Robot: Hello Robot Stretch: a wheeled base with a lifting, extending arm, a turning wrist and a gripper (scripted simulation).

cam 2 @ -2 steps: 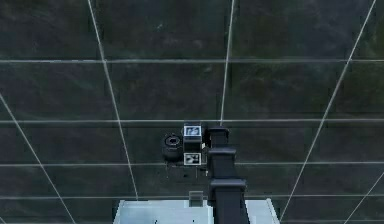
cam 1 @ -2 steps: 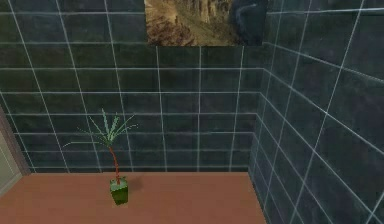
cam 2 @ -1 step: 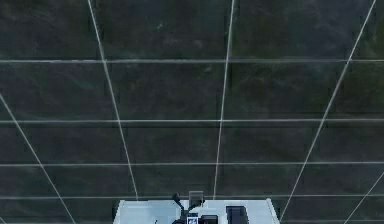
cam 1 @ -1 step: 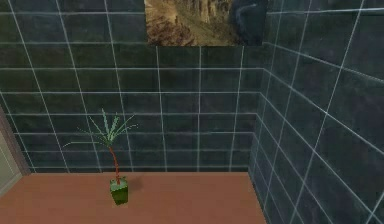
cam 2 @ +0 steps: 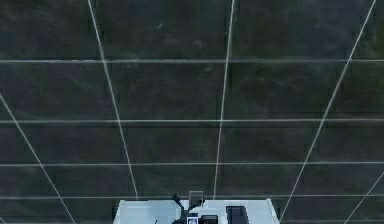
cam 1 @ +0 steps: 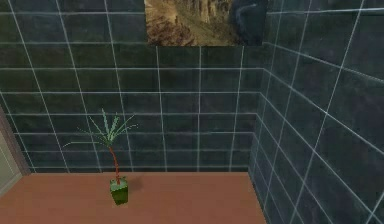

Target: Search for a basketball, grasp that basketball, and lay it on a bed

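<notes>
My gripper (cam 2: 187, 200) shows as a small dark body with thin fingers at the bottom edge of the arm side view, just in front of a dark tiled wall (cam 2: 190, 100). It stands against a pale flat surface (cam 2: 140, 213). Its far end is too small to make out, so I cannot tell whether it holds anything. A small dark block (cam 2: 236, 213) sits just right of it on the same pale surface.
In the forward view a corner of dark tiled walls (cam 1: 200, 110) closes off a reddish-brown floor (cam 1: 180, 200). A spiky plant in a green pot (cam 1: 121, 190) stands on the floor at the wall. A landscape picture (cam 1: 190, 22) hangs high up. A pale edge (cam 1: 8, 160) shows at the left.
</notes>
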